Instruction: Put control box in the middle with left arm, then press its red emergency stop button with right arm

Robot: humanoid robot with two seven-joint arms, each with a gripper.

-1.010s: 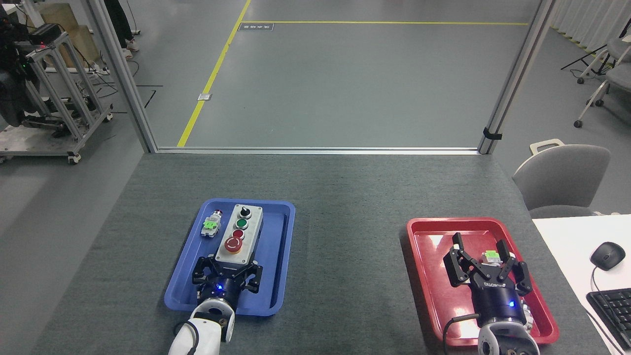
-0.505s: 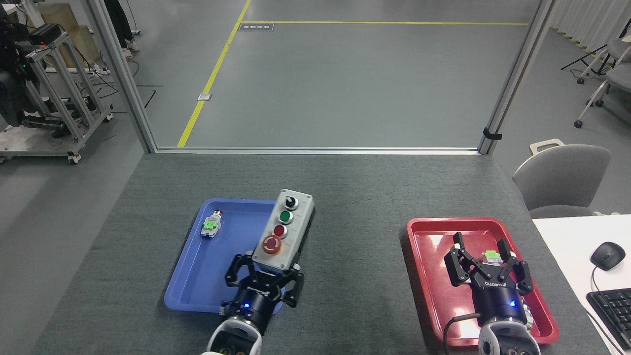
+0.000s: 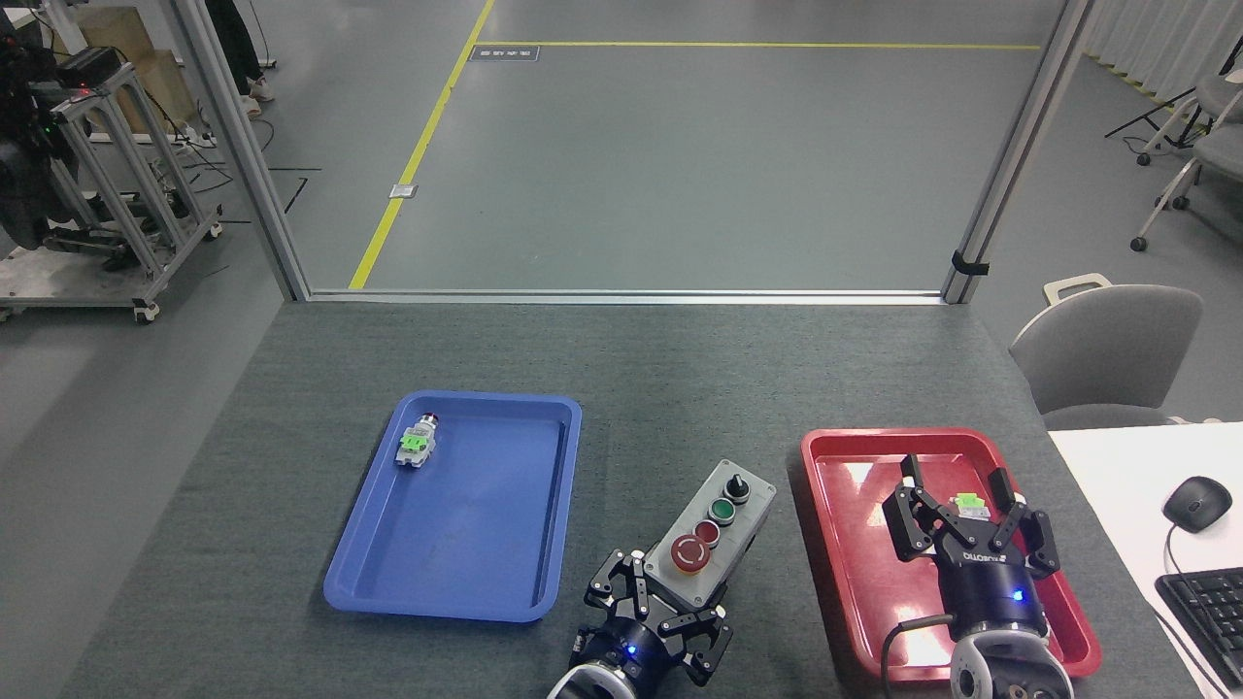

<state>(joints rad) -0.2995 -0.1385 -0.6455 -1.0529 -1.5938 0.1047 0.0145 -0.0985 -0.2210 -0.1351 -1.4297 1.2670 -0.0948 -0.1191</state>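
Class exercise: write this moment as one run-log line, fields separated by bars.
stage: carrying | left claw: shut on control box, between blue tray and red tray | right claw: open over red tray | emergency stop: unpressed

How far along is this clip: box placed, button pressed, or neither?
Partly done. The control box is out of the blue tray and over the bare tabletop between the trays. In hand: the left gripper is clamped on its near end, not released. Left: the right gripper hangs open over the red tray, so the red emergency stop button is unpressed.
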